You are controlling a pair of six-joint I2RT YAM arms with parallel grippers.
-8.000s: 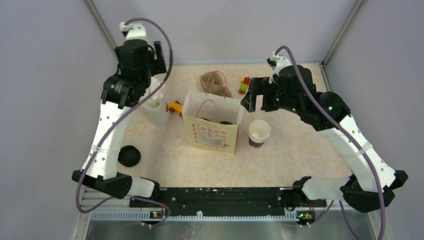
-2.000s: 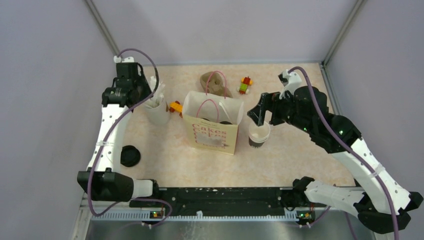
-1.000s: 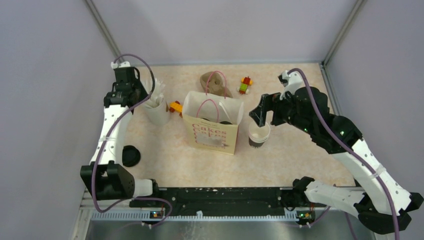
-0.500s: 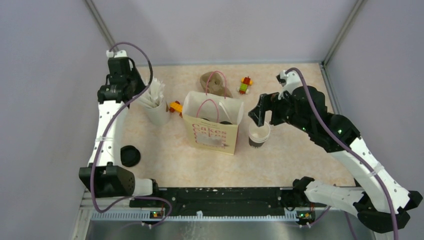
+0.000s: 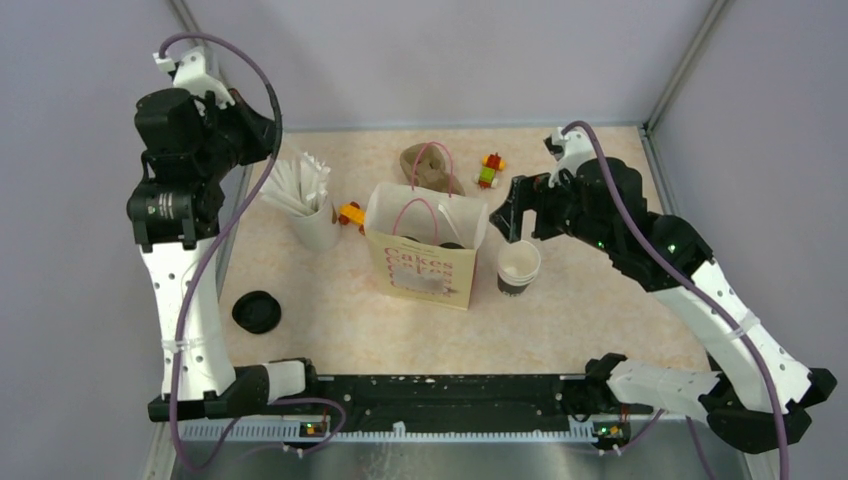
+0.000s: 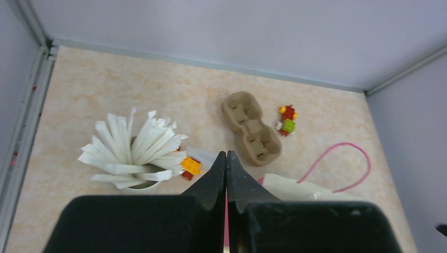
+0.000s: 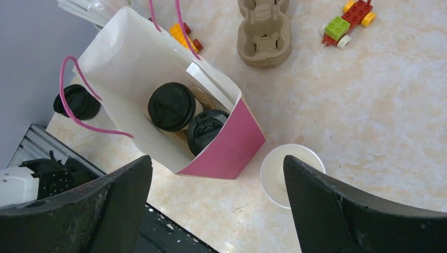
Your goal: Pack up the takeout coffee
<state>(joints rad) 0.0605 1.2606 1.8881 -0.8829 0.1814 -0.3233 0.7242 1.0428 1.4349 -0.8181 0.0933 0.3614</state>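
Unlidded paper cup (image 5: 519,266) upright on counter (image 5: 600,300), just right of paper bag (image 5: 425,262); two lidded cups (image 7: 171,106) inside bag. Right arm stretched forward, right tool (image 5: 512,212) spread, empty, hovering over bag end and cup. Left arm reared high at left edge, left tool (image 6: 226,167) pressed together, empty.

Bright, even light; soft shadows, sharp focus.

Two coffees packed, one cup open, one lid loose.
You see two lidded cups (image 7: 172,106) upright, side by side in the bag (image 7: 121,58), centre-left of the right wrist view; the open cup (image 7: 274,171), white inside, stands lower centre; the loose lid (image 7: 76,101) lies flat at far left.
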